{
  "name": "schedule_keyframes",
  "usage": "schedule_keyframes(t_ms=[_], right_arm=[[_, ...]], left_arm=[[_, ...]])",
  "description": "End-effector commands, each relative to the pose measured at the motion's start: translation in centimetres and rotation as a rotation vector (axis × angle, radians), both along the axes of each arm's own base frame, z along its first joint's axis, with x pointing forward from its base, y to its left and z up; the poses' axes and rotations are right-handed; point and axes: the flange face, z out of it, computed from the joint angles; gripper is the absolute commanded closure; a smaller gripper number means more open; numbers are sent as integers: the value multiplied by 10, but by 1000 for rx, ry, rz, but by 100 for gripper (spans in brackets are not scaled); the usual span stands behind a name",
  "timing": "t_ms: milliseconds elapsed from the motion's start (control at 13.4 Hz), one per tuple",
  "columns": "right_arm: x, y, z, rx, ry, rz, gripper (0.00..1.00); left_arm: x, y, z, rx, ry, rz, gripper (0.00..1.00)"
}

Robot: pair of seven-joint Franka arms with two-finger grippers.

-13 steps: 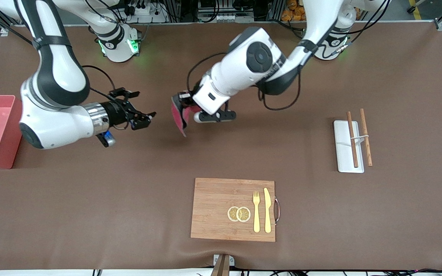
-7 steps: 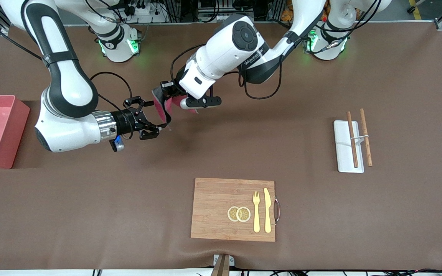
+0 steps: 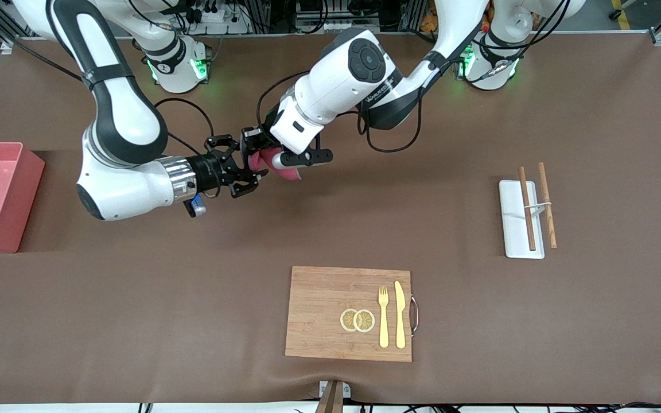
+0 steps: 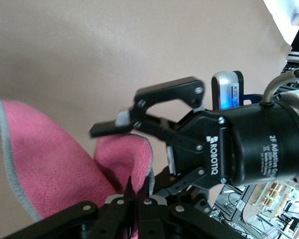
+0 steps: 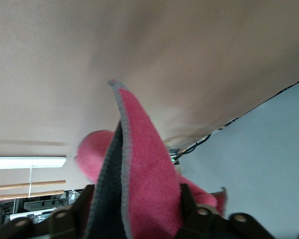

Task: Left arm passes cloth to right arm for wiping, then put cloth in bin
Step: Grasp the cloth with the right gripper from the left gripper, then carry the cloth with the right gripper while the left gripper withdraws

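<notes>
Above the table's middle, the crimson-pink and dark grey cloth (image 3: 283, 171) hangs in my left gripper (image 3: 252, 146), which is shut on its edge. In the left wrist view the closed left gripper (image 4: 138, 188) pinches a fold of the cloth (image 4: 50, 159). My right gripper (image 3: 248, 167) meets it from the right arm's end. It stands open, one finger on each side of the cloth. One of its fingertips (image 4: 107, 128) shows just off the fold. The right wrist view has the cloth (image 5: 144, 159) filling the gap of the right gripper (image 5: 134, 201). The pink bin (image 3: 29, 198) stands at the right arm's end.
A wooden cutting board (image 3: 319, 310) lies near the front edge with a yellow fork (image 3: 384, 316), a knife (image 3: 400, 314) and lemon slices (image 3: 357, 320). A white tray (image 3: 515, 229) with chopsticks (image 3: 527, 209) lies toward the left arm's end.
The left arm carried the cloth toward the right arm's end. The right gripper advanced until its fingers straddled the cloth, and they have narrowed.
</notes>
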Motion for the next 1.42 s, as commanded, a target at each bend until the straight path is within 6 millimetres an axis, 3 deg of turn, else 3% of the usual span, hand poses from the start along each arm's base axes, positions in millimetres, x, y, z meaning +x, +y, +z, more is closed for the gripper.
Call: schedule_keyframes(t_ms=[0,299,374,449,524,673,972,1122,1346], right_arm=[[-2,3,7,5,7,-24,100],[-1,2,7,5,-8,-15,100],[-1,2,8,5,-9,-15,100],[0,0,8,7,-11,-17,100],[1,-2,8,4,-18,-12,100],[5,-13,9,-60,-146,118,100],[17,-45,6,-182,-423,442,100],[21,-41,8,-278,-510,544,100],[10,-7,-6,-329,-587,647,100]], left_arm=[[2,-2,4,-12,-9,12,100],[5,1,6,18,-61,-7,100],[7,3,8,24,-78,-11,74],[9,5,9,36,-99,-16,22],[10,6,10,60,-137,-27,0],[24,21,14,90,-168,-10,0],[75,89,26,145,-137,68,0],[113,149,29,208,-95,115,0],[158,244,18,368,-101,67,0]])
